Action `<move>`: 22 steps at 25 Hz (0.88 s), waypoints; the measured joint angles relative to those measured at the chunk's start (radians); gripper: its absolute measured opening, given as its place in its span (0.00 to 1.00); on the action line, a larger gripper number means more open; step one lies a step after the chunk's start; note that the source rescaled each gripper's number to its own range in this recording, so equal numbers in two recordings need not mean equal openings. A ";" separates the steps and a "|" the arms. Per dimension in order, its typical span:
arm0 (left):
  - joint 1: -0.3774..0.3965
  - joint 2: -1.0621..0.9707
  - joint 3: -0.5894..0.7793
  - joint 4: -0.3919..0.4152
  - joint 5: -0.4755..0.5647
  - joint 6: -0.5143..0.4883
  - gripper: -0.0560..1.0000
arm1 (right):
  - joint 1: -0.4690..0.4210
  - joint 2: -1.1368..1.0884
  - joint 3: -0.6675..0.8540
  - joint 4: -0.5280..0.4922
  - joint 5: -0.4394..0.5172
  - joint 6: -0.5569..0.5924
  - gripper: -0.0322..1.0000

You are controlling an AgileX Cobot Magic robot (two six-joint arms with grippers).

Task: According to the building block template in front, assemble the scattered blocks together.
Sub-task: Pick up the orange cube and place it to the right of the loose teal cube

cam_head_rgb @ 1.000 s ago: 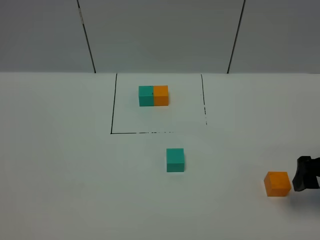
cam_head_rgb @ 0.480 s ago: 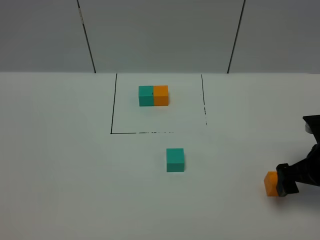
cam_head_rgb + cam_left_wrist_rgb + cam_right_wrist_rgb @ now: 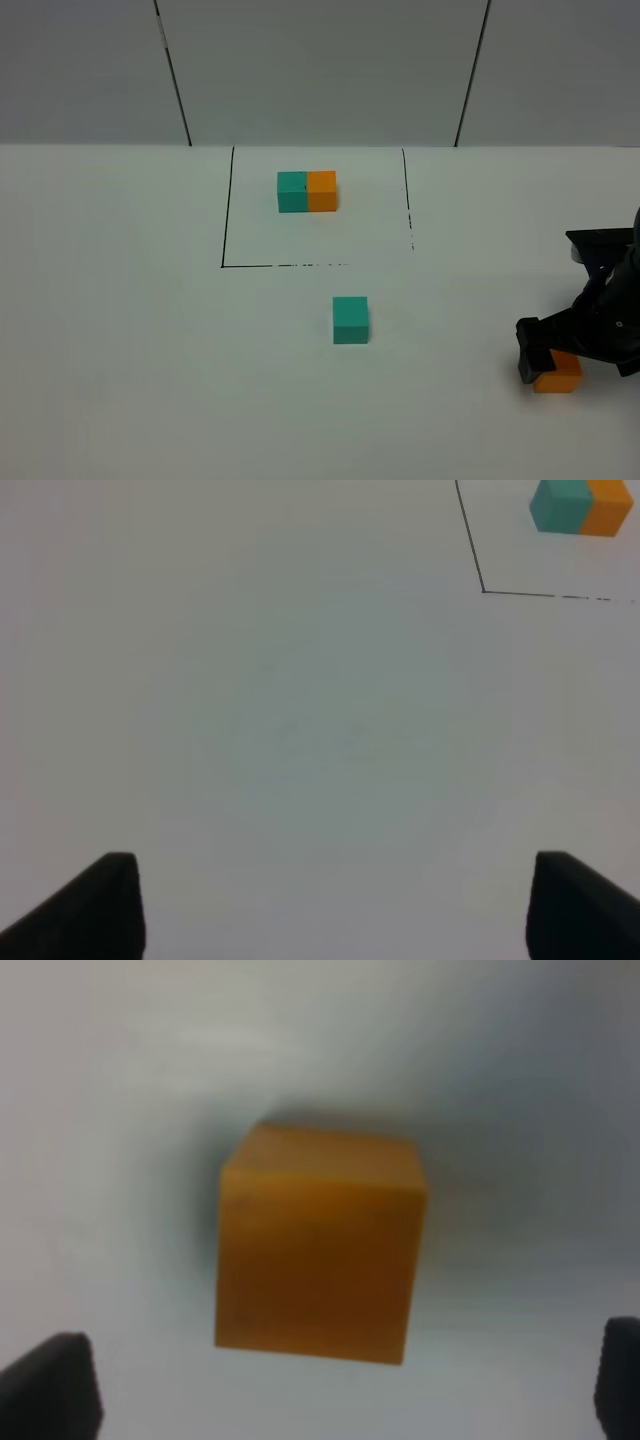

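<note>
The building block template (image 3: 307, 191), a teal cube joined to an orange one, lies inside a black-lined square at the back of the table; it also shows in the left wrist view as the template (image 3: 580, 505). Of the scattered blocks, the teal cube (image 3: 350, 320) sits alone near the middle. The orange cube (image 3: 560, 377) lies at the far right, partly covered by my right gripper (image 3: 558, 358). In the right wrist view, the right gripper (image 3: 335, 1400) stands open, a fingertip on each side of the orange cube (image 3: 318, 1250) and apart from it. My left gripper (image 3: 340, 910) is open over bare table.
The black outline (image 3: 225, 225) marks a square on the white table, open toward the back. A grey panelled wall (image 3: 320, 70) rises behind the table. The left arm does not show in the exterior view.
My right gripper has moved leftward from beside the orange cube to over it, now straddling it. The cubes and the left gripper have not moved.
</note>
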 joint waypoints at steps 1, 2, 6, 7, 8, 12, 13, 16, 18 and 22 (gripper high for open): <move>0.000 0.000 0.000 0.000 0.000 0.000 0.66 | 0.000 0.008 0.000 0.008 -0.005 0.001 1.00; 0.000 0.000 0.000 0.000 0.000 0.000 0.66 | 0.000 0.016 0.000 0.016 -0.015 0.002 1.00; 0.000 0.000 0.000 0.000 0.000 0.000 0.66 | 0.000 0.040 -0.001 0.046 -0.055 0.002 1.00; 0.000 0.000 0.000 0.000 0.000 0.000 0.66 | 0.000 0.045 -0.001 0.050 -0.060 0.002 1.00; 0.000 0.000 0.000 0.000 0.000 0.000 0.66 | 0.000 0.053 -0.001 0.053 -0.062 0.002 1.00; 0.000 0.000 0.000 0.000 0.000 0.000 0.66 | 0.000 0.097 -0.001 0.058 -0.076 0.002 1.00; 0.000 0.000 0.000 0.000 0.000 0.000 0.66 | 0.000 0.110 -0.001 0.058 -0.078 0.002 1.00; 0.000 0.000 0.000 0.000 -0.001 0.000 0.66 | 0.000 0.131 -0.003 0.056 -0.082 0.002 1.00; 0.000 0.000 0.000 0.000 -0.001 0.000 0.66 | 0.000 0.132 -0.003 0.056 -0.083 0.002 0.99; 0.000 0.000 0.000 0.000 -0.001 0.000 0.66 | 0.000 0.132 -0.003 0.056 -0.097 0.002 0.92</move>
